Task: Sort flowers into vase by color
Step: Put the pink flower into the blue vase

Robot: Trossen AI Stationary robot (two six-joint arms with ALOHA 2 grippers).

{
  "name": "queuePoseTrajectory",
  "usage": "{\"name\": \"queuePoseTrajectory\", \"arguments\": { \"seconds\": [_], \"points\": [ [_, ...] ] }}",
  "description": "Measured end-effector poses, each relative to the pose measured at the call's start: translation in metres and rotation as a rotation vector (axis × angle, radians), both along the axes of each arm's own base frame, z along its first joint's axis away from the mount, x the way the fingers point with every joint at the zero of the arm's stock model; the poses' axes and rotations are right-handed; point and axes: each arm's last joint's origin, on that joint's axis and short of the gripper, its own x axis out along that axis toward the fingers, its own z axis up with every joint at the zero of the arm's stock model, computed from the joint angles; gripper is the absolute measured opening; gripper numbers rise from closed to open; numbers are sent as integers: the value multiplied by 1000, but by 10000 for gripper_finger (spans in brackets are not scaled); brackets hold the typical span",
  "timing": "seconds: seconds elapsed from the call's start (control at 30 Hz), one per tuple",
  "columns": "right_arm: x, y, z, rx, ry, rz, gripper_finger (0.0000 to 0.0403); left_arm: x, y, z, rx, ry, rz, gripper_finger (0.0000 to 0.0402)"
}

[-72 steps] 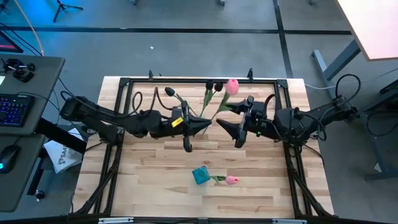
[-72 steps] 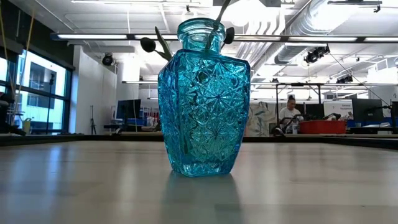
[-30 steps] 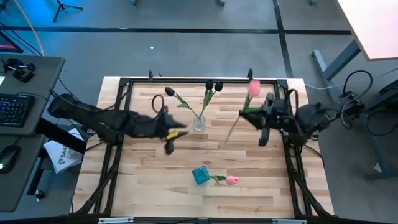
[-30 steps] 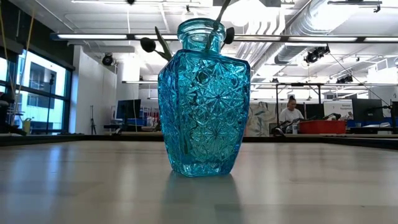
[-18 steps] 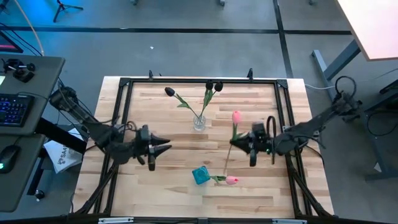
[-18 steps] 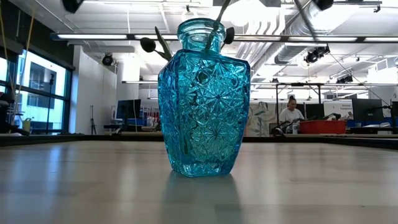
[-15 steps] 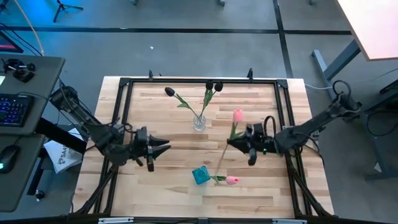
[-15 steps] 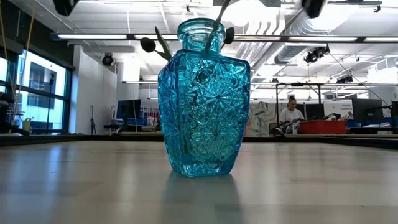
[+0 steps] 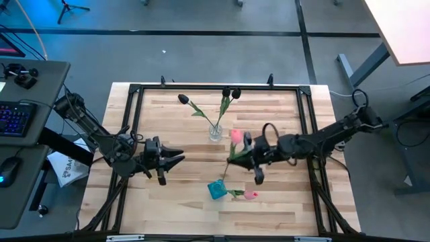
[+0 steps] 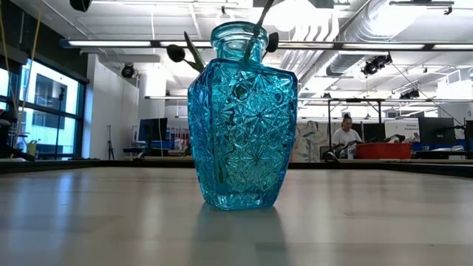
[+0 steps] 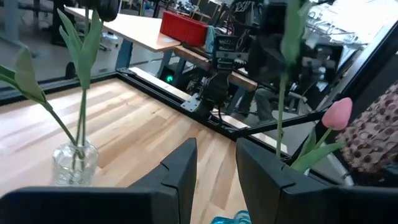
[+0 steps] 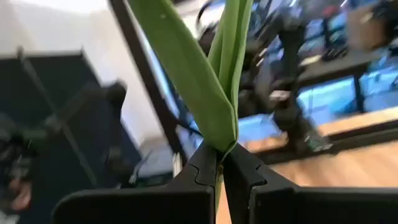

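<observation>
Overhead, right gripper [image 9: 236,158] clamped on a pink tulip [image 9: 235,136] above the blue vase [image 9: 216,190]; unseen from low. Left gripper [image 9: 178,158] parted, empty, near left edge.

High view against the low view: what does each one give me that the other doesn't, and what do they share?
Only the high view shows the right gripper shut on a pink tulip just above the blue vase, the left gripper waiting at the table's left, the clear vase holding three dark tulips, and a second pink tulip already in the blue vase.

Only the low view shows the vase's cut-glass pattern and a person in the room behind.

Both show the blue vase and the wooden table.
</observation>
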Motion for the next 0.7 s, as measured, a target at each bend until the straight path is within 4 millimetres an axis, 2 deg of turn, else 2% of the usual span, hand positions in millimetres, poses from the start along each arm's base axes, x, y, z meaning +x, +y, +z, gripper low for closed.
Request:
{"name": "queuePoseTrajectory", "arguments": {
  "seconds": [0.17,0.37,0.7],
  "points": [
    [17,8,2,-79,90,-5,0,0,0,0,-29,-8,-6,98],
    [34,8,1,-124,101,-35,0,0,0,1,-25,-11,-7,98],
    [36,8,-5,-142,149,-29,0,0,0,1,-20,-9,-8,98]
  ]
}}
